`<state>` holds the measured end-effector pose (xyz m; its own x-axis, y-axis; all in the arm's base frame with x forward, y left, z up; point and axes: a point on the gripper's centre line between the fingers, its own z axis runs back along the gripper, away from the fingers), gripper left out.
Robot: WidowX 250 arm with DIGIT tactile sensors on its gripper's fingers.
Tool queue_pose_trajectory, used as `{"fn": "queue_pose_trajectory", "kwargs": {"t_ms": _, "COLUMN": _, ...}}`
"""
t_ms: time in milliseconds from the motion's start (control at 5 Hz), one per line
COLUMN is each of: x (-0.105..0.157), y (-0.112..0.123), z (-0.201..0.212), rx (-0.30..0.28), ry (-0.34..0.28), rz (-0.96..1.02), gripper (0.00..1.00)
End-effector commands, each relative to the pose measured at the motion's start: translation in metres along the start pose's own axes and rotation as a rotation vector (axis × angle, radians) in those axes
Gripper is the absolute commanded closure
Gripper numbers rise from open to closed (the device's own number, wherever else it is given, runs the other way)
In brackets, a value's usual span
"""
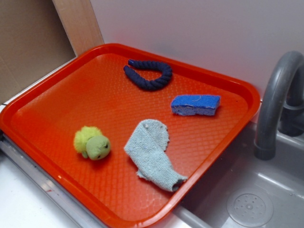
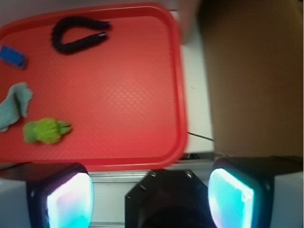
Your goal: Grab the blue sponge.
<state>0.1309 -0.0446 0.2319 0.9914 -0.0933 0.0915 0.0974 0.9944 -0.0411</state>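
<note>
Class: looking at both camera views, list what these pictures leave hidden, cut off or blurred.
- Gripper: absent from exterior view; in wrist view the bottom edge cuts its fingers.
- Blue sponge: small, blurred at wrist view's left edge.
- Cloth: cropped by that edge.
- Tap: cropped right, exterior view.

Bare tray [image 1: 71,99] around the blue sponge [image 1: 195,105]; grey-blue cloth [image 1: 153,154] near, faucet [image 1: 275,104] seemingly well clear.

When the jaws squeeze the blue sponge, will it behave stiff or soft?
The blue sponge looks porous on its sides, so it probably compresses and weighs little. It lies flat on the textured tray, so it is unlikely to roll.
</note>
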Motion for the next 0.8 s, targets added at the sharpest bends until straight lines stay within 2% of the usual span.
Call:
{"fn": "queue_pose_trajectory", "kwargs": {"t_ms": 0, "x": 0.036, "y": -0.054, "z": -0.003, "rx": 0.013, "ry": -0.095, "rz": -0.256, "gripper": 0.00}}
{"fn": "queue_pose_trajectory", "kwargs": {"t_ms": 200, "x": 0.055, "y": -0.089, "z": -0.018, "rx": 0.028, "ry": -0.170, "rz": -0.396, "gripper": 0.00}}
{"fn": "queue_pose_trajectory", "kwargs": {"t_ms": 400, "x": 0.076, "y": -0.118, "z": -0.034, "rx": 0.067, "ry": -0.209, "rz": -0.494, "gripper": 0.00}}
{"fn": "queue_pose_trajectory", "kwargs": {"t_ms": 600, "x": 0.100, "y": -0.148, "z": -0.051, "rx": 0.072, "ry": -0.254, "rz": -0.603, "gripper": 0.00}}
